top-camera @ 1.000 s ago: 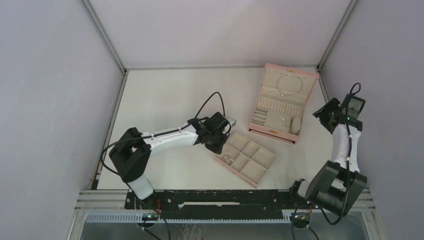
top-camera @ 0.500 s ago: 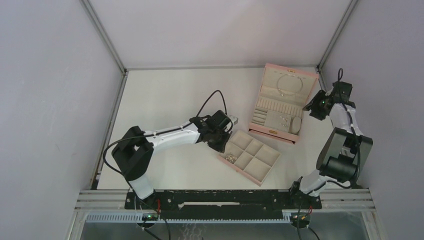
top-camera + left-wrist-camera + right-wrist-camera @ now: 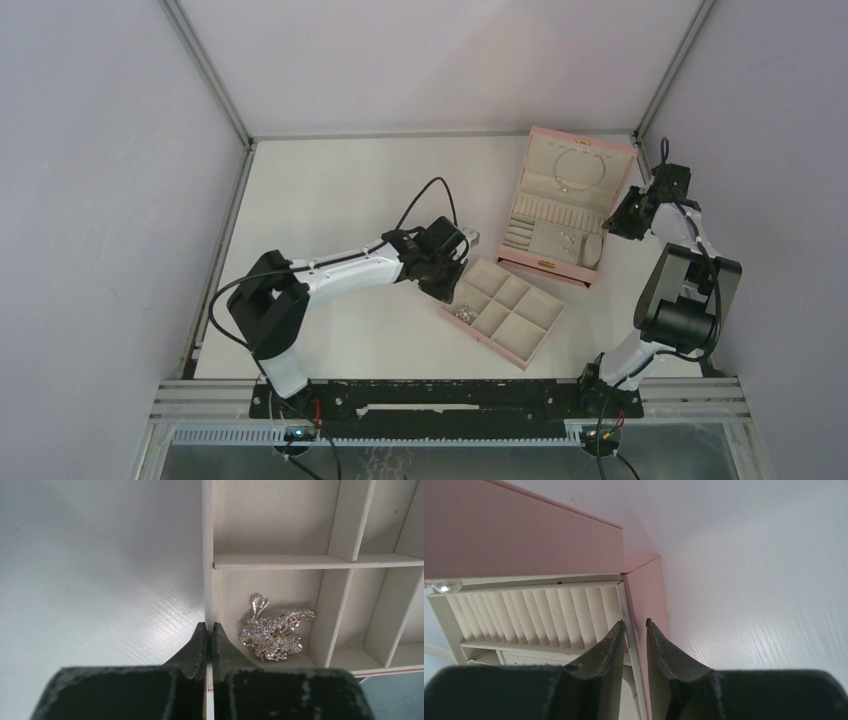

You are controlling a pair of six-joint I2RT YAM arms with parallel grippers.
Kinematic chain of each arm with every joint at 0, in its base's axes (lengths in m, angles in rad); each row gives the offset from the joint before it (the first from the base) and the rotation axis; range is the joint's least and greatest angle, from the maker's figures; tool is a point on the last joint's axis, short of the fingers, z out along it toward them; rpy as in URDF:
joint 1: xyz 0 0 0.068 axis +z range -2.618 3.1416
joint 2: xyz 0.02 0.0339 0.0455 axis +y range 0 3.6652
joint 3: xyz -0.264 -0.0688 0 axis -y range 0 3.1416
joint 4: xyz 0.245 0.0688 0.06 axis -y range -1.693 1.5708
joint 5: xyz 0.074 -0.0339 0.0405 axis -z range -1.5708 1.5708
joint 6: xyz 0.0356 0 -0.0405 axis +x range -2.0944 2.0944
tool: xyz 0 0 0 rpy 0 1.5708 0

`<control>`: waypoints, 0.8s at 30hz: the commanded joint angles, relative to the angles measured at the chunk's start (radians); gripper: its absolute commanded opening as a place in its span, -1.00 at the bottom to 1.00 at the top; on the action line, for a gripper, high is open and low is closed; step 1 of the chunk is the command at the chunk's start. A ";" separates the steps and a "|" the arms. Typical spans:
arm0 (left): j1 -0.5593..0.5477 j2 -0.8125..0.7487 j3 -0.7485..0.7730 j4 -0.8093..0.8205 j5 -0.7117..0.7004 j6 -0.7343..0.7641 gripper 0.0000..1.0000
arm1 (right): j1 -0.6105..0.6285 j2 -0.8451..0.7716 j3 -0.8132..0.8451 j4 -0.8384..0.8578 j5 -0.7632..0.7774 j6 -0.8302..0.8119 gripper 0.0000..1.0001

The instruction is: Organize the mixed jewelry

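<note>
Jewelry cluster [image 3: 274, 635], prob. chain, in tray [image 3: 345, 530]

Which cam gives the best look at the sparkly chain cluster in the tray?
Left wrist: the chain cluster is large and sharp, loop and links visible, in a pink tray compartment beside the left gripper. Top external shows only a glinting speck. Right wrist misses it, showing just the pink box.

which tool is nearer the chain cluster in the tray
Left. The left tool pinches the tray wall, just beside the cluster. The right tool straddles the box wall, far from it.
</note>
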 commanded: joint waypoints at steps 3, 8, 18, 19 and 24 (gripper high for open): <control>-0.004 -0.006 0.070 0.017 0.031 0.021 -1.00 | 0.016 -0.020 0.033 0.013 0.033 -0.019 -0.41; -0.004 -0.007 0.074 0.007 0.031 0.032 -1.00 | 0.028 -0.011 0.023 0.012 0.053 -0.014 -0.67; -0.001 -0.037 0.044 -0.012 -0.029 0.089 -1.00 | 0.091 -0.124 -0.073 0.037 0.082 0.145 -1.00; 0.001 -0.041 0.037 -0.010 -0.039 0.096 -1.00 | 0.100 -0.144 -0.098 0.045 0.090 0.183 -1.00; 0.040 -0.071 -0.017 0.012 -0.034 0.144 -1.00 | 0.182 -0.259 -0.209 0.057 0.158 0.349 -1.00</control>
